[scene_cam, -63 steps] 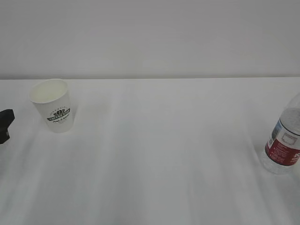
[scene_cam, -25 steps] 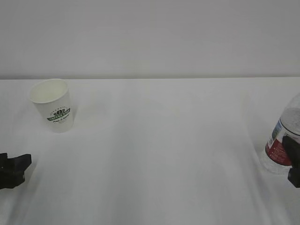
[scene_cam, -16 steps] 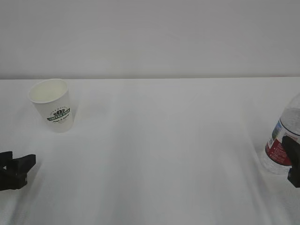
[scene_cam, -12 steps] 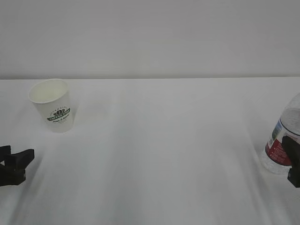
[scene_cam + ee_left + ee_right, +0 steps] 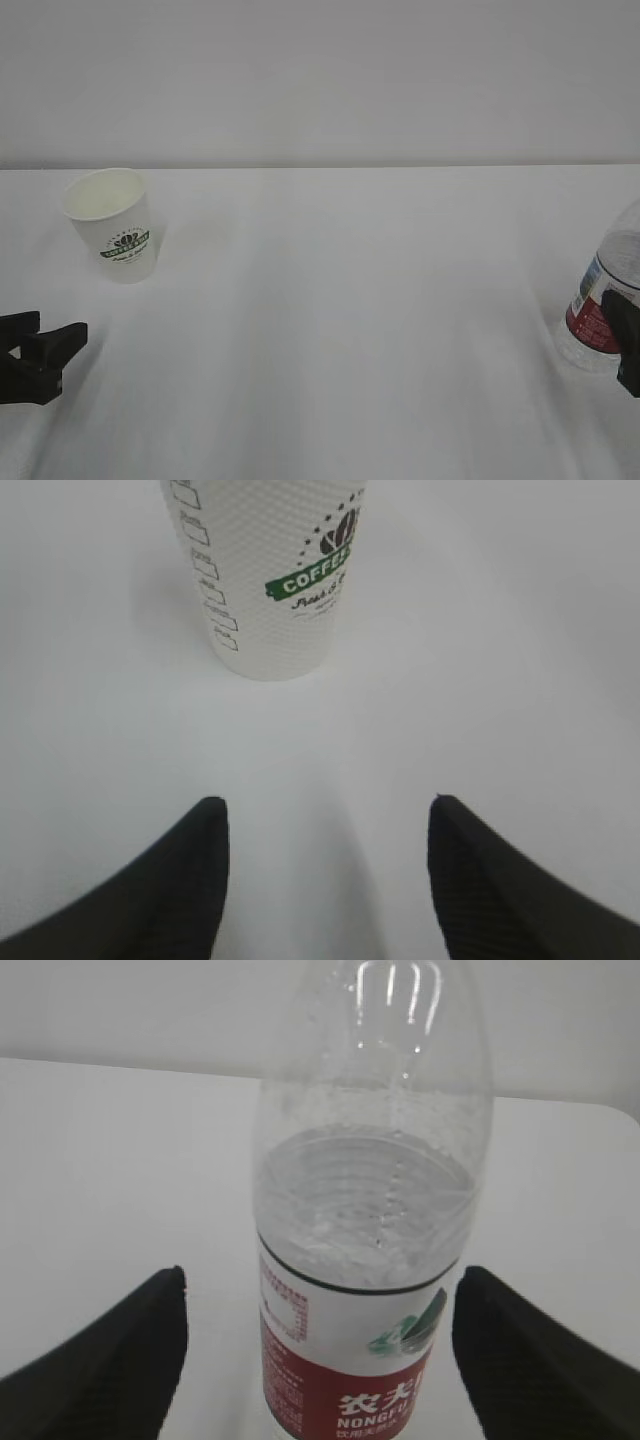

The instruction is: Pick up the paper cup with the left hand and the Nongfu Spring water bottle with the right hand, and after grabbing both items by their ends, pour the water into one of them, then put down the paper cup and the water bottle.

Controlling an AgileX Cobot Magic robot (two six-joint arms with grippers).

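Note:
The paper cup (image 5: 112,225) stands upright at the far left of the table; its dimpled wall and green logo fill the top of the left wrist view (image 5: 270,580). My left gripper (image 5: 45,335) sits low in front of the cup, open, with nothing between its fingers (image 5: 325,805). The Nongfu Spring water bottle (image 5: 605,300) stands at the right edge, upright, with water (image 5: 360,1190) up to just above its label. My right gripper (image 5: 322,1275) is open in front of the bottle, not yet around it. Only one of its fingers (image 5: 628,345) shows in the exterior view.
A white table (image 5: 340,320) runs across the whole view and ends at a plain pale wall (image 5: 320,80) behind. A wide bare stretch of table lies between cup and bottle.
My left gripper has slid a little to the right, nearer the cup. The right finger has stayed in front of the bottle. Cup and bottle have not moved.

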